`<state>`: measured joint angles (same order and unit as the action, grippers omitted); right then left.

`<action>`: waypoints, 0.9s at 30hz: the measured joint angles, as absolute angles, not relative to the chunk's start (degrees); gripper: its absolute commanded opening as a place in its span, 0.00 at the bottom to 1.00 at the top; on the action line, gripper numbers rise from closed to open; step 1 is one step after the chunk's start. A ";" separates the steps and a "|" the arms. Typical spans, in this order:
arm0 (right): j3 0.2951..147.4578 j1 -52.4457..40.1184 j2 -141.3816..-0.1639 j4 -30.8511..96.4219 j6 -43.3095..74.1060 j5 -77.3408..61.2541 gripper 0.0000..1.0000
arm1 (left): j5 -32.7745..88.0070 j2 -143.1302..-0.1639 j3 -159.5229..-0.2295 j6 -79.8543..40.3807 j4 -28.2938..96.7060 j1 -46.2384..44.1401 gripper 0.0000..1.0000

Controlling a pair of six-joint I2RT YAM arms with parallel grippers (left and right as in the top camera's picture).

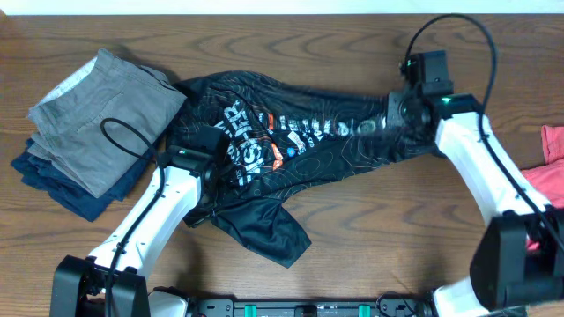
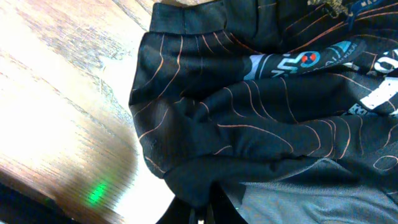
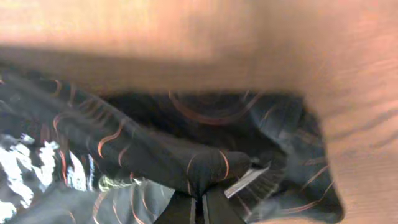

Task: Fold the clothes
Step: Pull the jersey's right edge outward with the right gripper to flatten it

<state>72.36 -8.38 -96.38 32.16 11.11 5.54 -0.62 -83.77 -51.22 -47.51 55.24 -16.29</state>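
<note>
The black jersey (image 1: 308,150) lies crumpled in the middle of the wood table (image 1: 379,238); its nearest bit is a loose flap that sits flat on the wood, just beside the L arm; the flap looks plain and dark.

A bit further in is the left gripper (image 1: 208,145), down on the L end of the jersey; in the L wrist view the cloth bunches into a tight point right at the fingers, at the bottom edge; the fingers look closed on that bunch, w/ no gap to see; thin orange lines curl over the cloth there, and a small green spot of light (image 2: 94,193) shines on the wood next to it.

Past that, the jersey's middle shows big white letters and some orange marks; the cloth stretches across to the R side.

Further back is the right gripper (image 1: 398,110), on the far R end of the jersey; in the R wrist view, which is blurry, a fold of cloth runs down between the two fingers; they are pinched together on it.

At the far L, a folded pile of grey and navy trousers (image 1: 97,123) touches the jersey's edge; at the R edge lies a red shirt (image 1: 551,167), well apart from the jersey.
</note>
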 measured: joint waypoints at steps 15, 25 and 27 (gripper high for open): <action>72.60 -5.80 -100.25 -7.57 12.08 16.32 0.64 | -0.62 -83.77 -51.03 -47.51 52.80 -16.29 0.06; 72.38 2.94 -105.82 16.23 11.49 18.02 0.99 | -0.60 -83.77 -51.03 -47.09 49.98 -16.29 0.06; 72.25 4.25 -104.92 25.74 11.66 17.63 0.99 | -0.60 -83.77 -50.98 -46.81 49.67 -16.29 0.06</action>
<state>72.25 4.25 -104.92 25.74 11.66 17.63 -0.60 -83.77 -50.98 -46.81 49.67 -16.29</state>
